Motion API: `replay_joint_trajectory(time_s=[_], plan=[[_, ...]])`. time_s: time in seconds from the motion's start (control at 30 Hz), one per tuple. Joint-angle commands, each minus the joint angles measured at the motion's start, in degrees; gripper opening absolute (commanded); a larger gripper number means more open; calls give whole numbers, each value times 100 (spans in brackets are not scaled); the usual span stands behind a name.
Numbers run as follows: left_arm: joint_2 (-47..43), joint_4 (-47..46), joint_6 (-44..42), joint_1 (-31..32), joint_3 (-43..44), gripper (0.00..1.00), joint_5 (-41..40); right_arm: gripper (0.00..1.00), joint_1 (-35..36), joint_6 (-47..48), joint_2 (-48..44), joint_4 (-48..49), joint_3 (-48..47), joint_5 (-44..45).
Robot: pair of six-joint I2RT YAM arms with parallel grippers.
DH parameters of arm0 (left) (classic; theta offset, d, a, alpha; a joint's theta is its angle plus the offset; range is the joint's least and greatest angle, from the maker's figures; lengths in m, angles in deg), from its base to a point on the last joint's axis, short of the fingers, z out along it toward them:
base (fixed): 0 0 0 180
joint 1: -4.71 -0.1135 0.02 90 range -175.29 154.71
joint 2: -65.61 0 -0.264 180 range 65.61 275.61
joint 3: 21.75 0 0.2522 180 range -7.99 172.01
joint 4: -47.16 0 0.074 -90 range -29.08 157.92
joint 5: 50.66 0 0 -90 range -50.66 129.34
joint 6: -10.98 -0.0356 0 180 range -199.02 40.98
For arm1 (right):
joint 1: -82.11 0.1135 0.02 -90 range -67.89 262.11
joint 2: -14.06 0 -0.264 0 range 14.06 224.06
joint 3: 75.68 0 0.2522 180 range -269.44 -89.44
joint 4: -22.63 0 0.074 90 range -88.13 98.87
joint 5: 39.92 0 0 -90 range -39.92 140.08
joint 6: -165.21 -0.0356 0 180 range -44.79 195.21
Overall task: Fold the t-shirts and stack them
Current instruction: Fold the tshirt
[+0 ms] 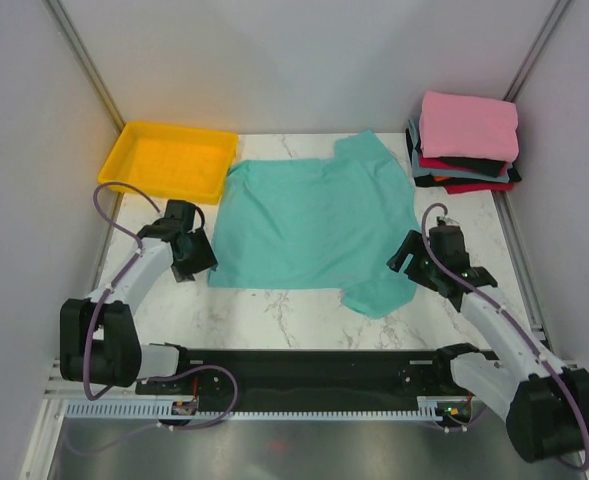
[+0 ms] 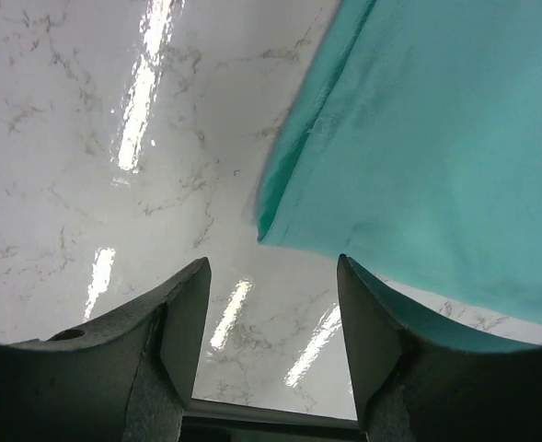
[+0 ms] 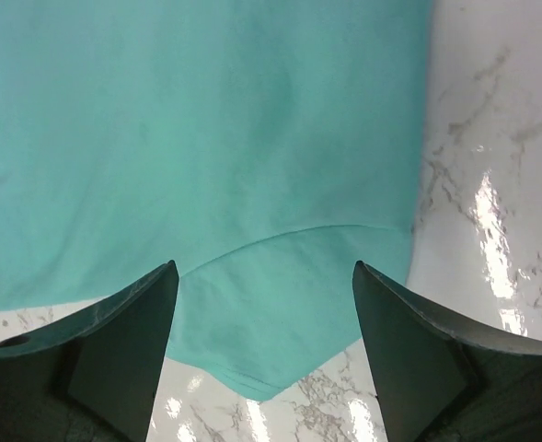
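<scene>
Both open, my left pincer (image 1: 190,258) and right pincer (image 1: 415,256) flank the teal t-shirt (image 1: 314,225) mid-frame; a shallow bite at its lower corners could slip and skew the fold.

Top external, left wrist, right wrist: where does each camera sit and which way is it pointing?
Top external: above and behind the bases, looking down on the table, both arms, teal t-shirt, yellow tray, folded stack.
Left wrist: on the left gripper, looking past its open fingers at a shirt corner on marble.
Right wrist: on the right gripper, looking past its open fingers at the shirt's edge.
All three share the teal t-shirt.
</scene>
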Motion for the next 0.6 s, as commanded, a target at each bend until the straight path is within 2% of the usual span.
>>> replay_joint_trajectory(time_s=[0.0,0.1,0.17,0.57], plan=[[-461,-642,697,13,-150,64,-29,85,16,-862,-1014,176,467,483],[-584,-940,1013,13,-606,60,49,82,15,-1135,-1174,237,784,308],[-611,-1116,1154,13,-974,58,76,80,16,-1163,-956,333,934,246],[-278,-1811,1269,22,-1539,48,164,80,16,-855,-603,544,890,193]])
